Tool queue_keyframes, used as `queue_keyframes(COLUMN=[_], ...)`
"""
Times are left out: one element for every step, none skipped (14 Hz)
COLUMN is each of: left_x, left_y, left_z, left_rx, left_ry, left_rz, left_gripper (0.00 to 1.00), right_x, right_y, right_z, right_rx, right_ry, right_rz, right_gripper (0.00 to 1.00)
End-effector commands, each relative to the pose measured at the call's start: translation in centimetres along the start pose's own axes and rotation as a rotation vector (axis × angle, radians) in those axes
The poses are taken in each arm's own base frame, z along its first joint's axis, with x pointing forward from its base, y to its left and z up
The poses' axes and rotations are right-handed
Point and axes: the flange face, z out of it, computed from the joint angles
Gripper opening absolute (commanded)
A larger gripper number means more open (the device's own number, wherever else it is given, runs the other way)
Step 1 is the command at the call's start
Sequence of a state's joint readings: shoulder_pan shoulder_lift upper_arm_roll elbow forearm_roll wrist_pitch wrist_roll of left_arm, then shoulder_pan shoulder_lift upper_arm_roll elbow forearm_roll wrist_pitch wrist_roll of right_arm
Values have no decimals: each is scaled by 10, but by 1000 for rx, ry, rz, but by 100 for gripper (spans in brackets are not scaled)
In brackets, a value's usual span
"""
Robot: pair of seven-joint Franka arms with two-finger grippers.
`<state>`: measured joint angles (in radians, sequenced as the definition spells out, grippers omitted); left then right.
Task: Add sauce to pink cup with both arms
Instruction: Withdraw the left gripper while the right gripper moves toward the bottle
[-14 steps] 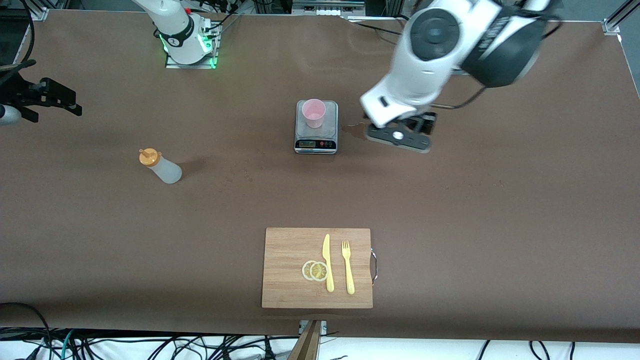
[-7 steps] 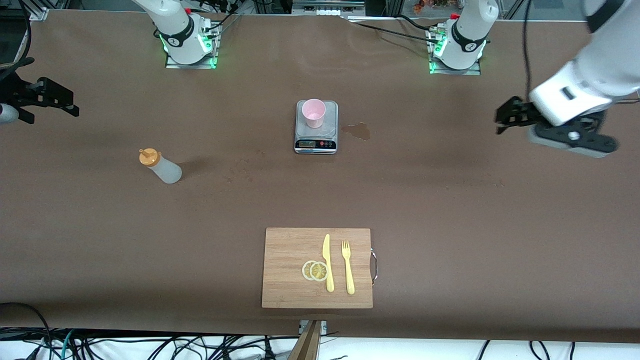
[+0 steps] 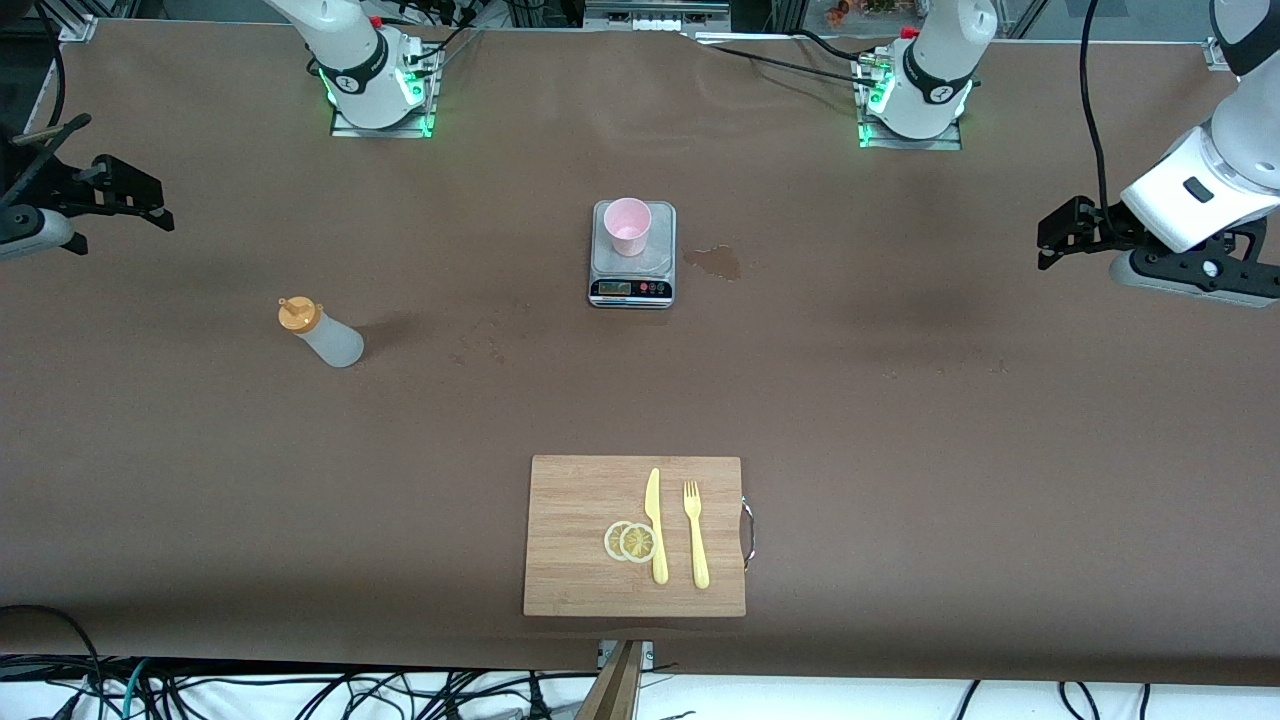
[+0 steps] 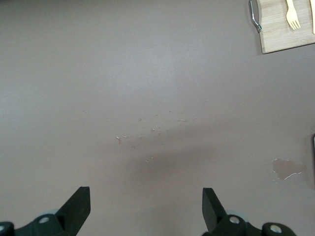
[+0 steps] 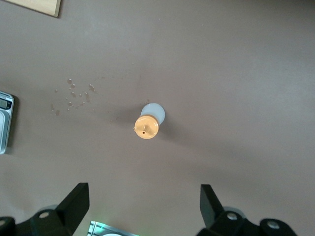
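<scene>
We find the pink cup point(image 3: 627, 226) upright on a small scale point(image 3: 632, 285) mid-table, and the sauce bottle point(image 3: 321, 333) standing alone on the brown table point(image 3: 900, 430) toward the right arm's end, nearer the front camera than the cup. The left gripper point(image 3: 1050, 238) hangs wide and empty over bare table at the left arm's end. The right gripper point(image 3: 150, 205) hangs likewise spread, holding nothing, over its own end; a cutting board point(image 3: 570, 540) with knife point(image 3: 655, 525) and fork point(image 3: 695, 533) lies nearest the camera.

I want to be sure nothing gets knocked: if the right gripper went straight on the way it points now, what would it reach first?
Probably the sauce bottle: the right wrist view looks down between the open right gripper fingers with its orange cap just ahead of them. Depth is unclear, so the gripper might reach bare table beside it instead.
</scene>
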<state>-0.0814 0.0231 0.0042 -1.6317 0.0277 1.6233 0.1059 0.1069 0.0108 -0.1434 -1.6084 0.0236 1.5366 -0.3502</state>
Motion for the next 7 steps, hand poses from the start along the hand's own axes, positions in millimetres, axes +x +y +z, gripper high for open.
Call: queue_keyframes(left_x=[-4, -4, -3, 1, 2, 4, 4], left_y=[-2, -1, -1, -3, -3, -4, -4], left_z=[-8, -10, -9, -10, -13, -13, -13], left_rx=[-4, -4, -2, -4, -3, -3, -3], left_ry=[21, 23, 23, 26, 32, 32, 30], left_rz=[0, 2, 3, -1, 2, -3, -6], left_gripper=[100, 100, 100, 100, 100, 100, 100], right_x=[0, 1, 2, 2, 2, 3, 5], right_y=[-4, -5, -4, -4, -3, -2, 1], right_z=[6, 10, 18, 25, 28, 33, 41], right_rx=[5, 8, 14, 20, 24, 32, 56], right_ry=[-9, -14, -28, -37, -41, -44, -41], right_rz=[-65, -110, -163, -226, -310, -383, -427], right_gripper=[100, 100, 100, 100, 100, 100, 100])
